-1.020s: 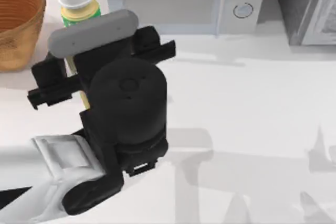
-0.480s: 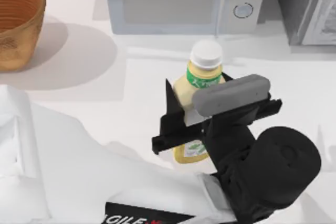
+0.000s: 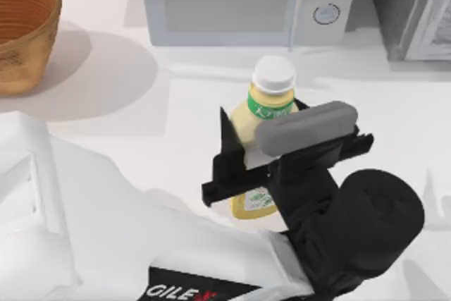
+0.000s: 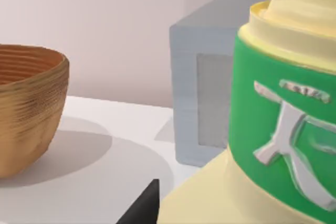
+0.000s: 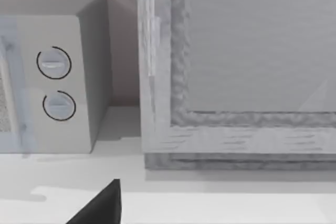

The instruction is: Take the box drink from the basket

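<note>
At the far left of the tabletop [image 3: 176, 125] I see one basket [image 3: 21, 33], orange-brown and ribbed inside, standing upright with nothing in it that I can make out. Moving right, my left arm reaches across to the middle, and its left tool [image 3: 262, 147] is pinching the one box drink [image 3: 262, 139] (white cap up, green neck band, pale yellow body) by its sides. The drink stands roughly upright, well apart from the basket and near the front of the one grey-white microwave [image 3: 239, 1], which carries two round dials. From the left wrist the drink's green band is close up. At the far right stands one grey cabinet [image 3: 416, 8]; the right wrist faces it, and I cannot tell how the right tool's fingers are set.
</note>
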`<state>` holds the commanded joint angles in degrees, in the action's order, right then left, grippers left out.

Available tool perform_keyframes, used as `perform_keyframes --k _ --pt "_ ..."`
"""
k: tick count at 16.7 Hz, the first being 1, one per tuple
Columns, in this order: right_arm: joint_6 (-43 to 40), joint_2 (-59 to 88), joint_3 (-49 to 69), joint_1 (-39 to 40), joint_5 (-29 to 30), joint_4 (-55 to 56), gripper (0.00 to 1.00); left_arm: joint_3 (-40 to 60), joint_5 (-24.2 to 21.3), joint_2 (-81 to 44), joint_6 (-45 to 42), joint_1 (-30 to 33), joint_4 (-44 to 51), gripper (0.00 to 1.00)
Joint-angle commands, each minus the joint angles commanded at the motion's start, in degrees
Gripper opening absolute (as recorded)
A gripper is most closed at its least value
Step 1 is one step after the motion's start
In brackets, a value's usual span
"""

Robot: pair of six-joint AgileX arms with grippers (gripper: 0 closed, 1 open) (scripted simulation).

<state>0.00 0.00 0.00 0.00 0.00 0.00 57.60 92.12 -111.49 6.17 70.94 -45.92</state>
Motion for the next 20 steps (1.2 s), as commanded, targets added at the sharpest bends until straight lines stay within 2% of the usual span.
perform_keyframes --k 6,10,20 --pt "0.0 0.0 0.0 0.0 0.0 0.0 1.0 -9.8 4.4 -0.1 4.2 -5.1 -7.5 0.0" --pt "0.0 0.0 0.0 0.0 0.0 0.0 1.0 -10.4 4.8 -0.1 4.5 -5.5 -8.0 0.0" --pt "0.0 0.0 0.0 0.0 0.0 0.0 1.0 -10.4 4.8 -0.1 4.5 -5.5 -8.0 0.75"
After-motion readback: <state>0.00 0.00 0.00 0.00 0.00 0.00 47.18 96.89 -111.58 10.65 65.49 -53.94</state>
